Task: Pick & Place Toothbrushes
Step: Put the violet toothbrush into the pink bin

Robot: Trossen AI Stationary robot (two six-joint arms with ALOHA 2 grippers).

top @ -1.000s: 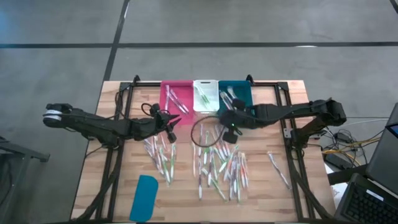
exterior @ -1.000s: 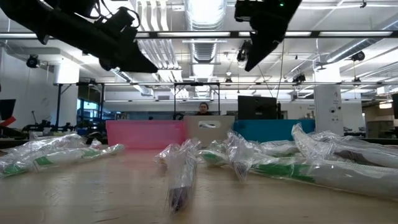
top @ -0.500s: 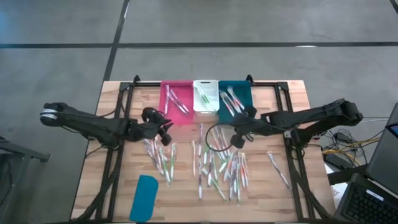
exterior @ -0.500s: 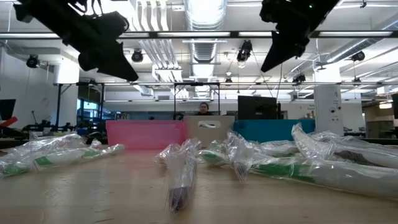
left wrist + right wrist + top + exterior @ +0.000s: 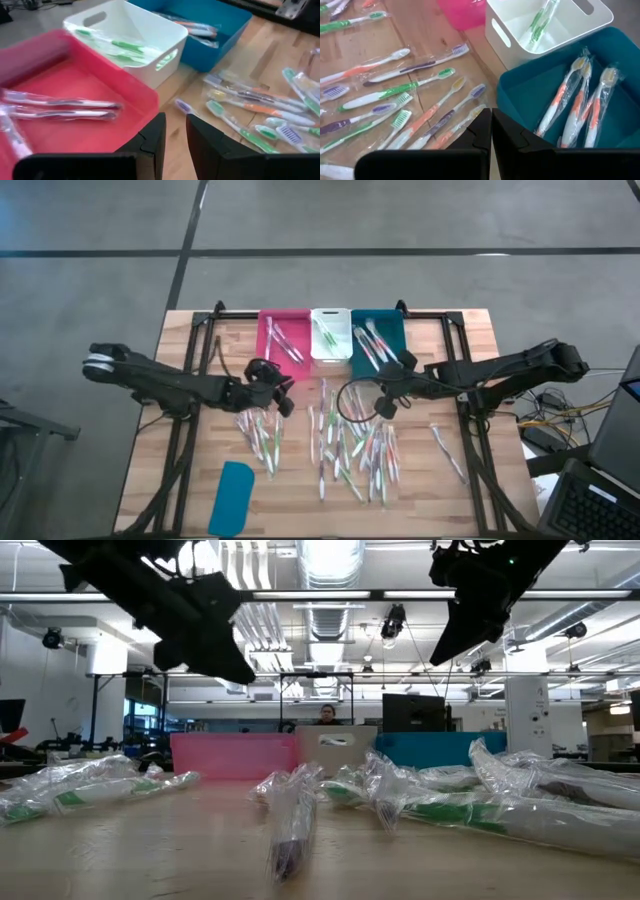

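**Op:** Left gripper (image 5: 174, 137) hangs just off the pink bin's (image 5: 75, 95) near corner, fingers a small gap apart, nothing between them. Right gripper (image 5: 491, 131) is pinched shut and empty by the teal bin (image 5: 520, 95).

**Lead:** Loose toothbrushes (image 5: 350, 450)?

**Op:** Scattered on the wooden table (image 5: 450, 490), a few already sorted into bins.

**Lead:** I'd pick an outlying purple one, open wider, and come down across its handle, not the crinkly wrapper.
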